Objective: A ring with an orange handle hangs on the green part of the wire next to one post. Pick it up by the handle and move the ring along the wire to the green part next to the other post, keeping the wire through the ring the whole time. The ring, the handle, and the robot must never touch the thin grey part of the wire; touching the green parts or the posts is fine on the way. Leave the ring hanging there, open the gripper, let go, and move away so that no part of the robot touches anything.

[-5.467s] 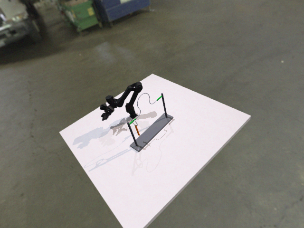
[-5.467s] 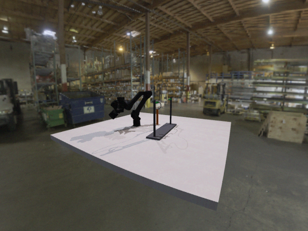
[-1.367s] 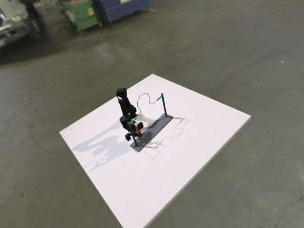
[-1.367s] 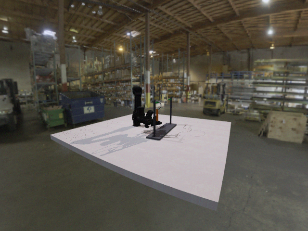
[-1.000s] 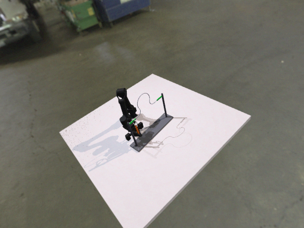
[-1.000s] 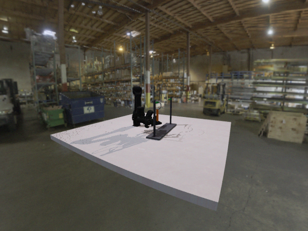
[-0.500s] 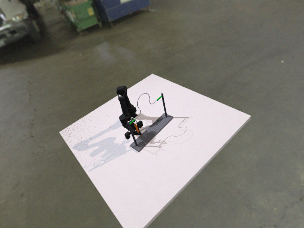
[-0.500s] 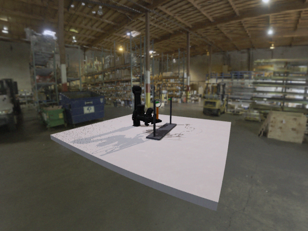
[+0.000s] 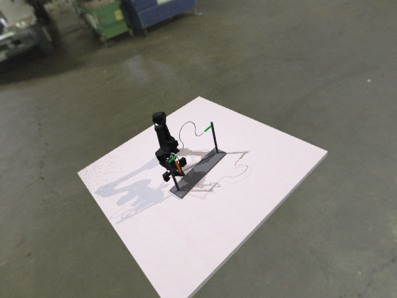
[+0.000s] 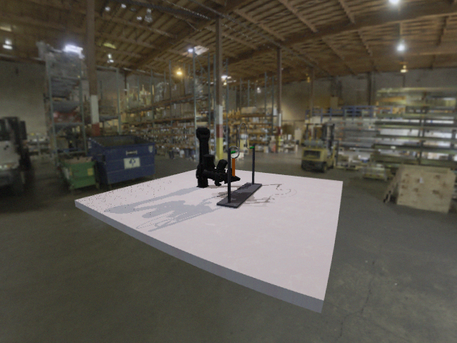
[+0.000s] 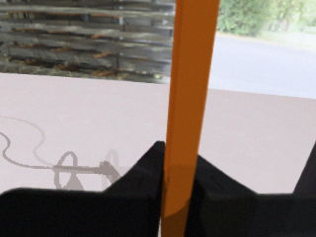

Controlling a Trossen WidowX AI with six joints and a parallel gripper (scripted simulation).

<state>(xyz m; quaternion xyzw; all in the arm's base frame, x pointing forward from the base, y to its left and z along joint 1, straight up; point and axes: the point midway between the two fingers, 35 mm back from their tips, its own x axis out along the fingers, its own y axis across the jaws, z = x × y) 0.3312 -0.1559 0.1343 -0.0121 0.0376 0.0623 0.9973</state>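
Observation:
My gripper [image 9: 183, 174] [image 10: 236, 179] [image 11: 168, 149] is shut on the orange handle [image 9: 178, 167] [image 10: 233, 167] [image 11: 190, 74], which stands nearly upright, a little tilted in the wrist view. The ring [image 10: 238, 151] is above the handle, around the near green part [image 9: 173, 158] [image 10: 233, 151], beside the near post [image 9: 173, 179] [image 10: 229, 184]. Whether the ring touches the green part is too small to tell. The thin grey wire curves up and over to the far green part [image 9: 208, 128] [image 10: 252, 147] at the far post [image 9: 214, 139] [image 10: 253, 166]. The ring is out of the wrist view.
The posts stand on a dark base strip [image 9: 205, 166] [image 10: 245, 192] on the white table top [image 9: 243, 192] [image 10: 273, 236]. The black arm [image 9: 162, 135] [image 10: 203, 147] rises behind the near post. Shadows of the wire and ring lie on the table.

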